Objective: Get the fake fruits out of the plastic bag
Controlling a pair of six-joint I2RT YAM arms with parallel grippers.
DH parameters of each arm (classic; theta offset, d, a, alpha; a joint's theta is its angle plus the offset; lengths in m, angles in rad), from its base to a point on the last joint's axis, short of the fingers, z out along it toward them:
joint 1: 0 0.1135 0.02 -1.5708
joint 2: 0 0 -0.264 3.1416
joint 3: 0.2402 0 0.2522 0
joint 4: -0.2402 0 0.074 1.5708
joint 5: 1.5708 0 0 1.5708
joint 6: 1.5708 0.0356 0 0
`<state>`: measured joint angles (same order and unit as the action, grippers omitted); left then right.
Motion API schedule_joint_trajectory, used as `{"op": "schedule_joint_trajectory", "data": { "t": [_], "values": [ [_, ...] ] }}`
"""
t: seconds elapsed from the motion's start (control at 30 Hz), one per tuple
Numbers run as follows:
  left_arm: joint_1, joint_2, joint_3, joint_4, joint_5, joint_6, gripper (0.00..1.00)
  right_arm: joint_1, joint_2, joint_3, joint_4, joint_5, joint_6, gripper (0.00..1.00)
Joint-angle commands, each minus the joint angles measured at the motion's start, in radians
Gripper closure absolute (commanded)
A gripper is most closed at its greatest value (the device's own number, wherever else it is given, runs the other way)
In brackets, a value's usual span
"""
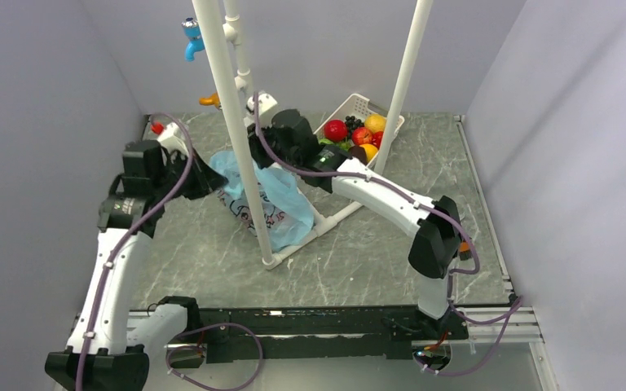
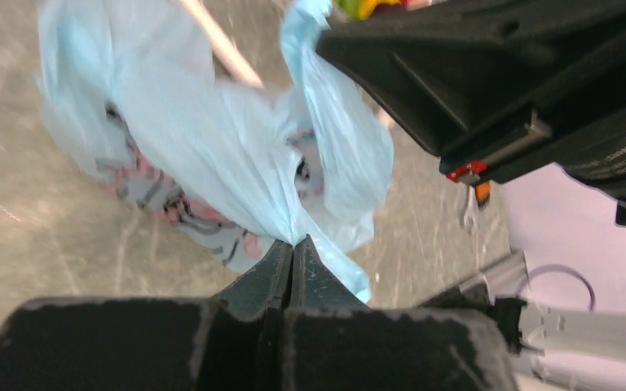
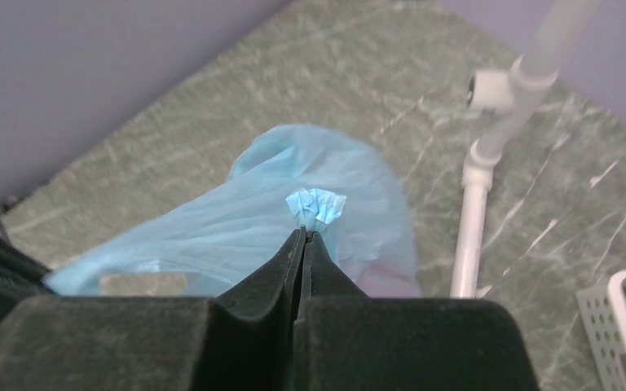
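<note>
Okay, top view first: found thin crinkly light-blue plastic bag (image 1: 281, 204) held up over grey marbled table (image 1: 375, 261), strung between left gripper (image 1: 202, 175) and right gripper (image 1: 271, 140), just beside white pipe post (image 1: 240, 147). Spotted glossy red and orange fake fruits (image 1: 336, 129) in white slotted basket (image 1: 357, 104) behind. Left wrist: saw jaws pressed together on a twist of bag film, pink-and-black printed panel drooping beyond. Right wrist: same, jaws clamped tight on a bunched blue tuft of bag. Couldn't tell whether any fruit sat inside bag. Judged step as two-handed hold-up ahead of tipping out. Next probably called for raising closed end above mouth, keeping both pinches firm, clear of post.
</note>
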<state>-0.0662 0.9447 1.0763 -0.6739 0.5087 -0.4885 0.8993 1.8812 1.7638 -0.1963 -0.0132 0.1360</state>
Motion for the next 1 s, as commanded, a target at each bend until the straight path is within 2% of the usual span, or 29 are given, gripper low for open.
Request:
{"op": "schedule_joint_trajectory", "data": {
  "t": [0.0, 0.1, 0.23, 0.43, 0.5, 0.57, 0.67, 0.77, 0.97],
  "values": [
    [0.003, 0.054, 0.287, -0.122, -0.241, 0.083, 1.00, -0.081, -0.083, 0.099, 0.027, -0.090, 0.049, 1.00],
    [0.005, 0.115, 0.474, -0.215, -0.383, 0.144, 1.00, -0.123, -0.171, 0.057, 0.075, -0.199, 0.062, 1.00],
    [0.009, 0.204, 0.668, -0.321, -0.534, 0.227, 1.00, -0.137, -0.278, -0.012, 0.123, -0.200, 0.044, 1.00],
    [0.027, 0.282, 0.778, -0.395, -0.714, 0.332, 1.00, -0.237, -0.402, -0.058, 0.136, -0.194, 0.076, 1.00],
    [0.048, 0.281, 0.764, -0.379, -0.668, 0.352, 1.00, -0.263, -0.443, -0.092, 0.163, -0.224, 0.097, 1.00],
    [0.062, 0.278, 0.744, -0.351, -0.555, 0.359, 1.00, -0.267, -0.474, -0.132, 0.185, -0.254, 0.106, 1.00],
    [0.063, 0.279, 0.704, -0.302, -0.459, 0.340, 1.00, -0.264, -0.523, -0.257, 0.277, -0.334, 0.139, 1.00],
    [0.082, 0.303, 0.698, -0.281, -0.446, 0.335, 1.00, -0.261, -0.561, -0.421, 0.365, -0.425, 0.165, 1.00],
    [0.112, 0.438, 0.814, -0.351, -0.418, 0.433, 1.00, -0.230, -0.599, -0.503, 0.270, -0.396, 0.098, 1.00]
  ]
}}
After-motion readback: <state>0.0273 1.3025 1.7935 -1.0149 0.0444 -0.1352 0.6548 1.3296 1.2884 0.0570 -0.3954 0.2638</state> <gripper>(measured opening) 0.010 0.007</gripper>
